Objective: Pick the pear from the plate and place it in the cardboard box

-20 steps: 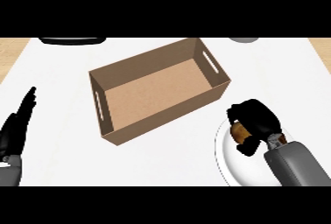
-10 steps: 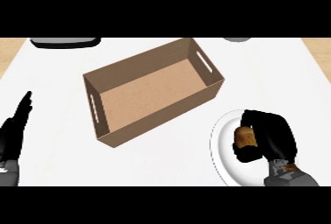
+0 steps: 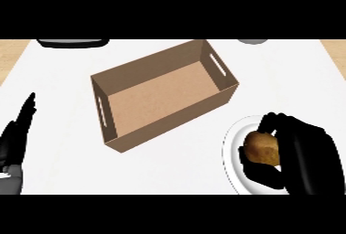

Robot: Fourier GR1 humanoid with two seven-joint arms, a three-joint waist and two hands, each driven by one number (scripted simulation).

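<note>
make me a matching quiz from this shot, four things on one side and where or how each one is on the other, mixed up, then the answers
Things:
1. pear
2. cardboard box
3. left hand
4. plate

Places or states:
A. open on top, nothing inside, in the middle of the counter
B. white, at the lower right, under the fruit
C. brown, with the right hand curled round it
D. fingers straight, resting at the view's left edge

Pairs: 1-C, 2-A, 3-D, 4-B
</note>
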